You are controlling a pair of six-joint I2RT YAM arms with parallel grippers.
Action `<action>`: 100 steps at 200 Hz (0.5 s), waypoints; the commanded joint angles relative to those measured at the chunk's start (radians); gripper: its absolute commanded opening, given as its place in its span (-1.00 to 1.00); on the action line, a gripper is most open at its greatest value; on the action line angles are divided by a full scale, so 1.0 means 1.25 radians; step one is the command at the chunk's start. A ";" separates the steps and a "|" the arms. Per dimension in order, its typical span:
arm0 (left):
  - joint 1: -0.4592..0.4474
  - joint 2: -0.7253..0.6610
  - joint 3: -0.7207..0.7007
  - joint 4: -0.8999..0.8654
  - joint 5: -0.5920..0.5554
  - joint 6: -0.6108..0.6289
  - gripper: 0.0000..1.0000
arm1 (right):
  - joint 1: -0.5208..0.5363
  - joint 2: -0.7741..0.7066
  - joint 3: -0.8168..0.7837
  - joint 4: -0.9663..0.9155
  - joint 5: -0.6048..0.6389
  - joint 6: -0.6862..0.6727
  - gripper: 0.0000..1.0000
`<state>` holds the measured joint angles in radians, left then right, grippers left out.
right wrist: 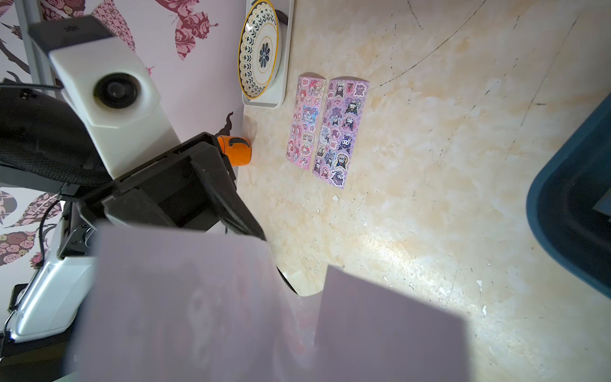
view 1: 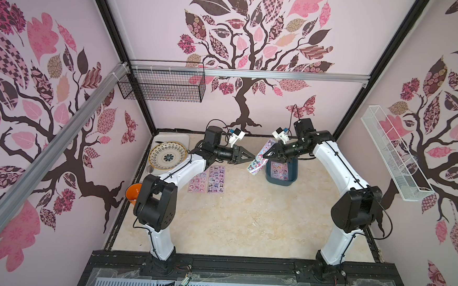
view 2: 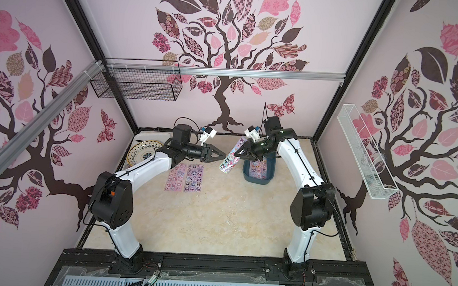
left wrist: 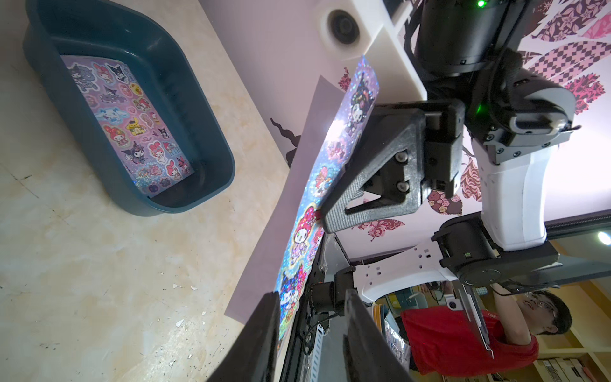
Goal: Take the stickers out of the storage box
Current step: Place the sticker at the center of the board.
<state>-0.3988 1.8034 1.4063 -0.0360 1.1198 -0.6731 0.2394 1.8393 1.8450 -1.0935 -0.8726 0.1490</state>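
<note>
My right gripper point(view 1: 266, 154) is shut on stickers point(view 1: 259, 157) and holds them tilted in the air, left of the teal storage box point(view 1: 278, 181). The right wrist view shows two plain lavender backs point(right wrist: 185, 297) that hide its jaws. My left gripper point(left wrist: 310, 297) is open, jaws well apart, and the lower end of the held stickers point(left wrist: 327, 158) reaches in beside one finger. One more sheet point(left wrist: 132, 122) lies flat in the storage box point(left wrist: 198, 109). A pink sheet point(view 1: 198, 181) and a purple sheet point(view 1: 216, 179) lie side by side on the table under my left arm.
A patterned plate point(view 1: 167, 156) sits on a white tray point(view 1: 184, 139) at the back left. An orange cup point(view 1: 132, 193) stands by the left wall. A black wire basket point(view 1: 166, 88) and a white one point(view 1: 393, 153) hang on the walls.
</note>
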 commanded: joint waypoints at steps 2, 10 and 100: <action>-0.018 0.030 0.016 0.019 0.033 -0.013 -0.23 | 0.007 0.004 0.007 0.009 -0.034 0.002 -0.42; -0.022 0.031 0.014 0.019 0.030 -0.013 -0.23 | 0.008 0.004 0.007 0.014 -0.037 0.004 -0.43; 0.020 -0.018 0.010 -0.083 -0.088 0.077 -0.23 | 0.011 -0.005 -0.004 -0.011 -0.024 -0.017 -0.42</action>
<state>-0.4206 1.8297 1.4181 -0.1139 1.0775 -0.6182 0.2466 1.8393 1.8439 -1.0866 -0.9001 0.1516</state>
